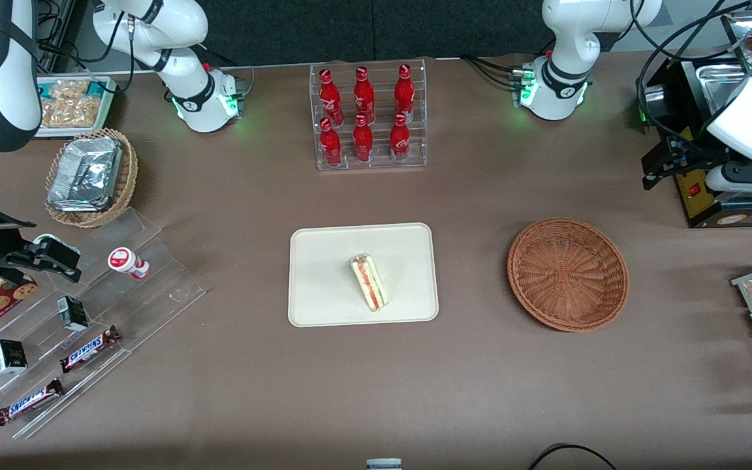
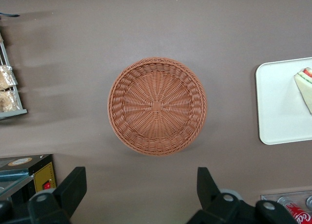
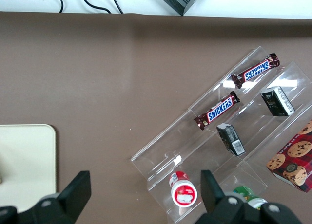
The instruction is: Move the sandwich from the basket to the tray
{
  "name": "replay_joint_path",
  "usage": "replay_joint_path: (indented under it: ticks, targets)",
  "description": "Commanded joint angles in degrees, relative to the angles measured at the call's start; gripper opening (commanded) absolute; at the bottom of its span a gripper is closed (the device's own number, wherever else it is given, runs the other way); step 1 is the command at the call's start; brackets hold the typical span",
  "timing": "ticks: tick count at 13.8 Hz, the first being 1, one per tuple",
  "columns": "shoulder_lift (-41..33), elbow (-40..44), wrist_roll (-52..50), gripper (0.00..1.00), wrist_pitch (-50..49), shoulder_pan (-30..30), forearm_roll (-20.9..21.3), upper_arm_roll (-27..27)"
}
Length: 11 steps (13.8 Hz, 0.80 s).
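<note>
Front view: sandwich (image 1: 369,282) lies on tray (image 1: 324,274) at table centre; basket (image 1: 568,273) sits apart toward working arm's end, bare inside; rack of red bottles (image 1: 367,114) farther from camera than tray; nothing between tray and basket. Left wrist view: gripper (image 2: 138,186) hangs high above basket (image 2: 157,106), fingers spread wide, holding nothing; tray (image 2: 275,109) edge, sandwich (image 2: 305,85) corner visible. Right wrist view: Snickers bars (image 3: 217,110) on clear rack.

A mock shop counter in a robot lab: red cola bottles (image 1: 364,115) in a clear acrylic rack (image 1: 371,161), Snickers bars (image 1: 89,348), white robot arm bases (image 1: 555,88) on a brown surface (image 1: 245,215).
</note>
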Motion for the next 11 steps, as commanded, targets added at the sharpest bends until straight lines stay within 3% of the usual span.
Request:
replay_joint_path:
  ticks: [1, 11]
  targets:
    - [1.2, 2.6, -0.2, 1.0, -2.4, 0.2, 0.8, -0.4]
    - [1.2, 3.6, -0.2, 1.0, -5.3, 0.3, 0.4, -0.3]
